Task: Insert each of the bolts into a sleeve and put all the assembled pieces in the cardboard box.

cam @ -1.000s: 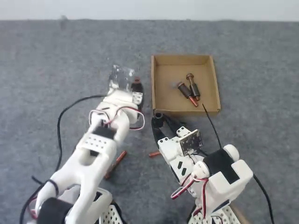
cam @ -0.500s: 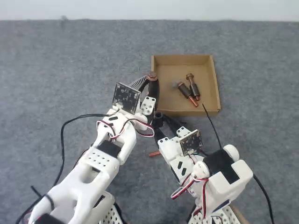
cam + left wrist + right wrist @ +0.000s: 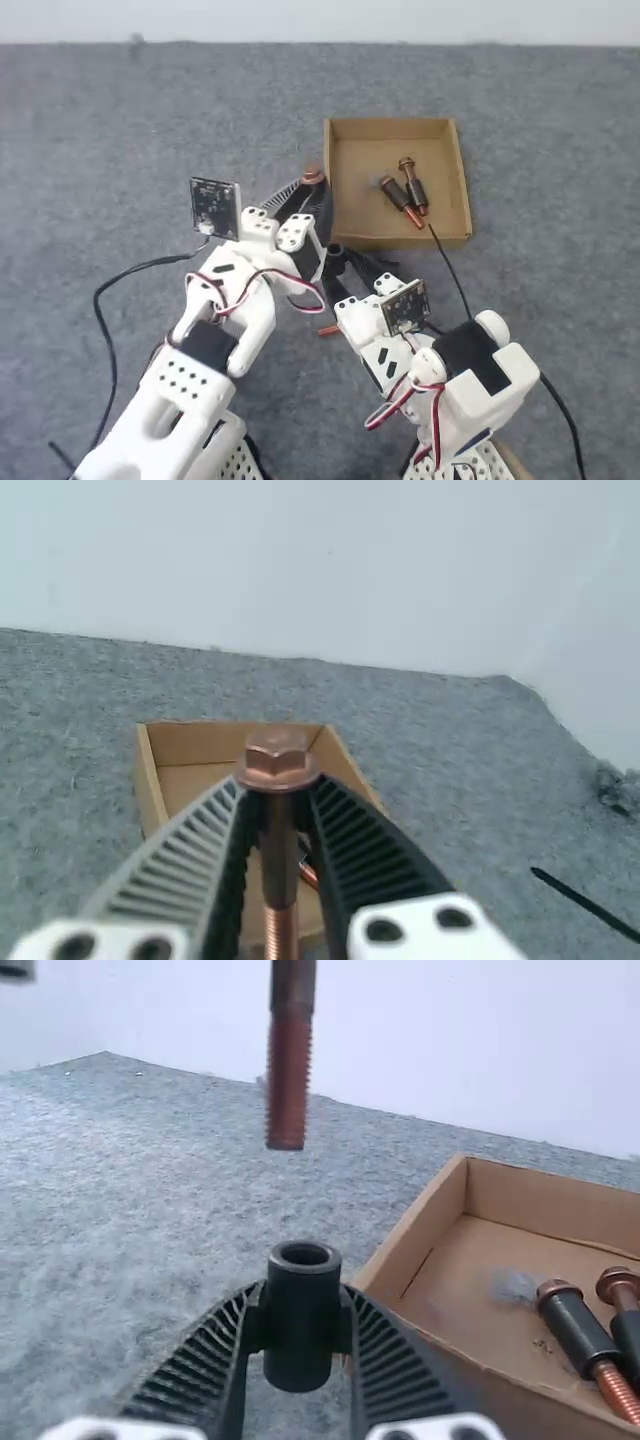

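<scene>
Now the left gripper [image 3: 272, 792] clamps a bolt [image 3: 276, 763] upright, its threaded end apart from the sleeve [image 3: 302, 1282]. The right gripper [image 3: 300, 1310] grips the sleeve upright by the box's [image 3: 397, 124] near left corner. Two assembled pieces [image 3: 405, 196] lie inside the box.

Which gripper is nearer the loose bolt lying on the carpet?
Right. The right gripper, holding a sleeve, sits just beyond the loose bolt; the left gripper, holding a second bolt, is higher up, above the sleeve.
</scene>
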